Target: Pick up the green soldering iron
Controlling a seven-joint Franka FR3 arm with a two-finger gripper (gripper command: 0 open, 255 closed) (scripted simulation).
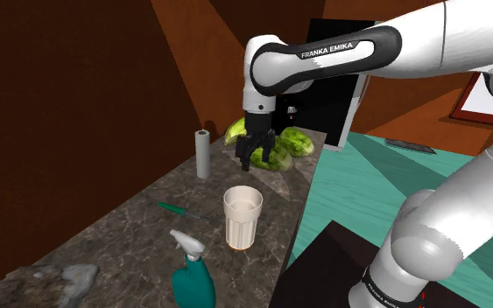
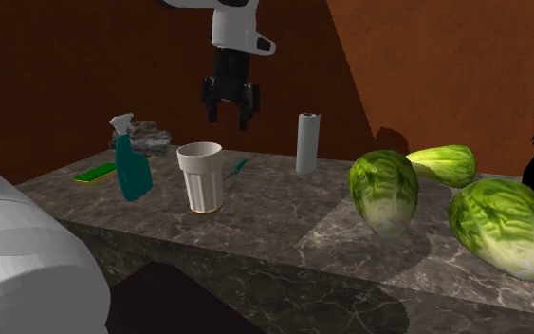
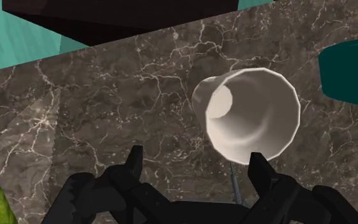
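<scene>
**A:** How does the all-black two-finger gripper stand?

**B:** It hangs in the air above the dark marbled stone desk. Its fingers are spread wide apart, with nothing between them and nothing in its hold.

**A:** And the thin green soldering iron?

**B:** It lies flat on the desk, well below the gripper and clear of it. In the second exterior view it is almost straight beneath the fingertips.

**A:** What is nearest to it?

**B:** A plain white ribbed tumbler stands upright and open-mouthed just beside the iron. It is also below the gripper, and the wrist view looks down into it just ahead of the fingers.

**A:** Anything else down there?

**B:** A teal spray bottle with a pale trigger head stands beyond the tumbler, farther from the gripper. An upright grey cylinder stands off to one side, below the gripper's height. Three green heads of lettuce lie on the opposite side of the gripper from the bottle, well apart from the iron.
</scene>
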